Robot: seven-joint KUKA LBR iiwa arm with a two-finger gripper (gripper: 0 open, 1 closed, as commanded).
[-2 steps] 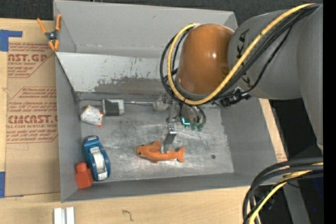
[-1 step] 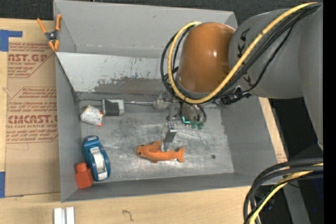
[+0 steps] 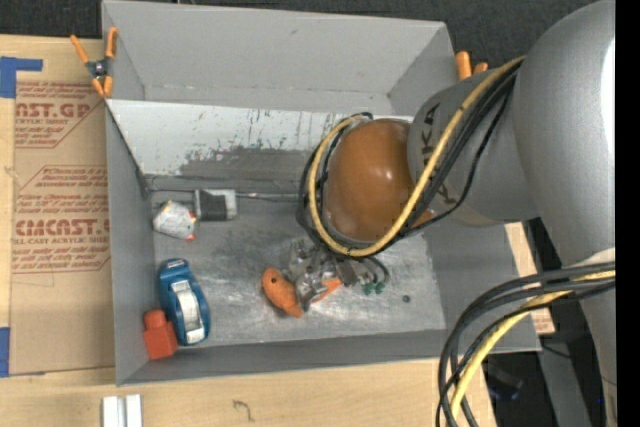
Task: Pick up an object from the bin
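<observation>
Pick not done. The claw is low in the bin, at floor level near the front-right part, under the arm's brown-orange wrist cover. It sits just beside, maybe touching, a small orange rounded thing lying on the bin floor to its left in the camera view. Whether the claw is apart or together cannot be told, since the metal parts are cluttered and partly hidden by the cover. Nothing is visibly clamped, and the orange thing looks to be resting on the floor, so grasp and lift both appear left to do.

Room: a tiny green bit lies just to the claw's right. The front wall is near, so there is little slack that way. Bare floor opens up behind and to the left. A blue tape-dispenser-like thing and a red block sit in the front-left corner, well apart from the claw. A white-and-red piece and a grey piece lie by the left wall, also well apart. Straight up looks like the clear exit.
</observation>
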